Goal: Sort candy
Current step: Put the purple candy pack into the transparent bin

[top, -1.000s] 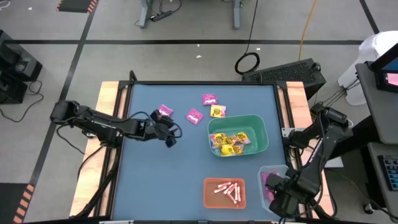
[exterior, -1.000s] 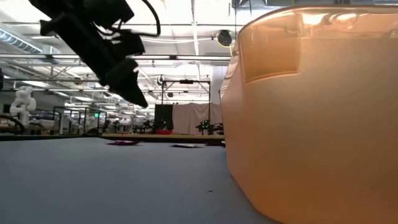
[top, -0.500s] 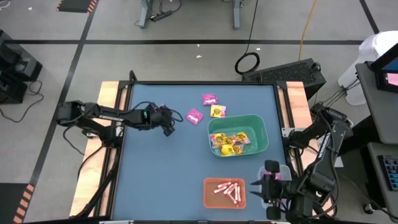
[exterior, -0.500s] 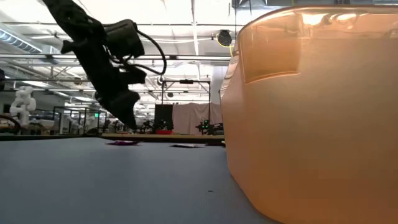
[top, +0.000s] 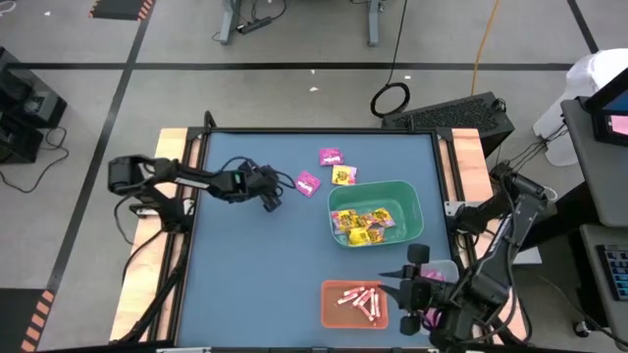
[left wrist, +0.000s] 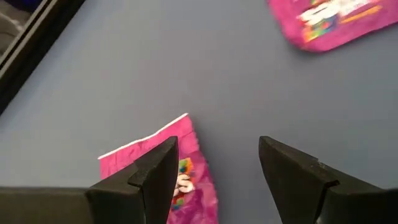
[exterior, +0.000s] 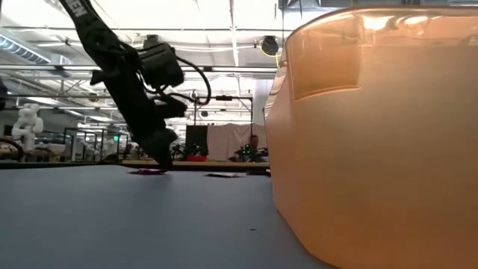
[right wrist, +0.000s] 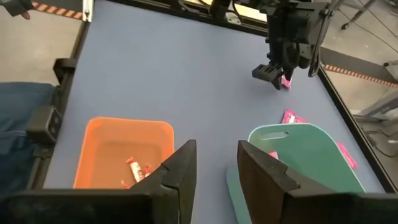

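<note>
Since a second ago the left gripper (top: 272,199) has swung toward the table's far side and dropped low over a magenta packet (left wrist: 176,171); the right gripper (top: 405,286) has lifted away from the clear bin (top: 439,272) and now hangs between it and the orange bin (top: 354,304). Left jaws stand open, one finger over the packet's edge, nothing gripped. Right jaws stand part open and empty. Step in hand: picking the next magenta packet (others lie nearby: a second magenta (top: 307,181), a third (top: 331,156), a yellow packet (top: 343,176)). Green bin (top: 410,201) holds yellow packets, orange bin the pink-white sticks (top: 359,299). Next move likely needs the left gripper to centre on the packet, close, then carry it across.
</note>
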Controlling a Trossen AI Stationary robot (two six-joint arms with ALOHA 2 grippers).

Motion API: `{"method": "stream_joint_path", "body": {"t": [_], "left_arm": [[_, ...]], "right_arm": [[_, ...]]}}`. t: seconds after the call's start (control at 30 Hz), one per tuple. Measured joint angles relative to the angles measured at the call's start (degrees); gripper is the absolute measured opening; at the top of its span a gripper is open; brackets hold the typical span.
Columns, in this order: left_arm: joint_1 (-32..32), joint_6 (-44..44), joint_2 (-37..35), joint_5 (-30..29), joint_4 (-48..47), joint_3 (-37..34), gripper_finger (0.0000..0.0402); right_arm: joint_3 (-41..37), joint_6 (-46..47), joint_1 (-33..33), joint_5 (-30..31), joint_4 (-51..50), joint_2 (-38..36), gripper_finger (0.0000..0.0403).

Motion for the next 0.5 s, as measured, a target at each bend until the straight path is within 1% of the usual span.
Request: {"method": "stream_joint_path", "body": {"t": [0.13, 0.27, 0.4, 0.5], "left_arm": [[0.03, 0.02, 3.02, -2.56, 2.65, 0.00, 0.0227], [-0.04, -0.29, 4.50, -4.84, 3.38, 0.06, 0.0207], [0.00, -0.47, 4.59, -6.07, 3.16, 0.04, 0.0171], [0.11, -1.68, 4.64, -9.77, 1.47, -0.02, 0.0128]], "right_arm": [[0.00, 0.00, -0.30, -0.05, 0.21, 1.18, 0.0107], [0.00, -0.52, -0.27, -0.08, 0.34, 2.30, 0.0107], [0.00, -1.25, -0.27, -0.02, 0.34, 2.91, 0.0107], [0.00, -1.25, -0.30, 0.05, 0.67, 2.94, 0.0107]]}}
